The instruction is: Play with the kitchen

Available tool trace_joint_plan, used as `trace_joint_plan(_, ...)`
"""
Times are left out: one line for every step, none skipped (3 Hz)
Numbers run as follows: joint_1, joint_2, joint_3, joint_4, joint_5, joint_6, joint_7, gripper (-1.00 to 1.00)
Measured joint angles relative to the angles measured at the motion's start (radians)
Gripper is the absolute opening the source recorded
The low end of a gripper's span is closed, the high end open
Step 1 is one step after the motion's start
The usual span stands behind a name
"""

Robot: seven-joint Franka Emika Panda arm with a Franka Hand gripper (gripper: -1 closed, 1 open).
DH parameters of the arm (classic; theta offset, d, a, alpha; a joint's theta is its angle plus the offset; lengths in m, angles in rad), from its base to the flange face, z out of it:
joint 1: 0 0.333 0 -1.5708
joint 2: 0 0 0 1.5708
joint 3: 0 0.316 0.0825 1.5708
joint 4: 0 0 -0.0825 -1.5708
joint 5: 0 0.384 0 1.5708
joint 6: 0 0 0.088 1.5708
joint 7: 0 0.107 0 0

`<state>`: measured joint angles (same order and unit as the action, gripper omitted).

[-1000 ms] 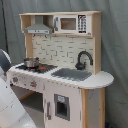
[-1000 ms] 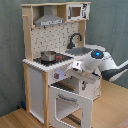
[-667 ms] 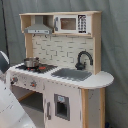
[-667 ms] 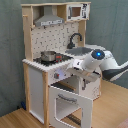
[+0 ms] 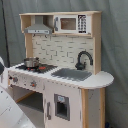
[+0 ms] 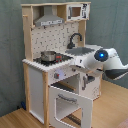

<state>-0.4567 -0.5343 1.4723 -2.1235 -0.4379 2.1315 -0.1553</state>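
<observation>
The kitchen stands with its oven door swung open; the arm reaches in from the second exterior view's right. A pot sits on the hob.

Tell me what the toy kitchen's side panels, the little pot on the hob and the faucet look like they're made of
Side panels: pale wood or wood-look board, matte, faint grain tone.
Pot: looks like metal, silvery with bright glints.
Faucet: black, slightly glossy; plastic or painted metal, can't tell which.
</observation>
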Motion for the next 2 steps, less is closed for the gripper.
trace_joint_plan(0.034,-0.038,-0.01,0.031,-0.05,-0.087,0.0,1.0)
trace_joint_plan(0.058,-0.077,-0.007,0.058,-0.101,-0.163,-0.001,1.0)
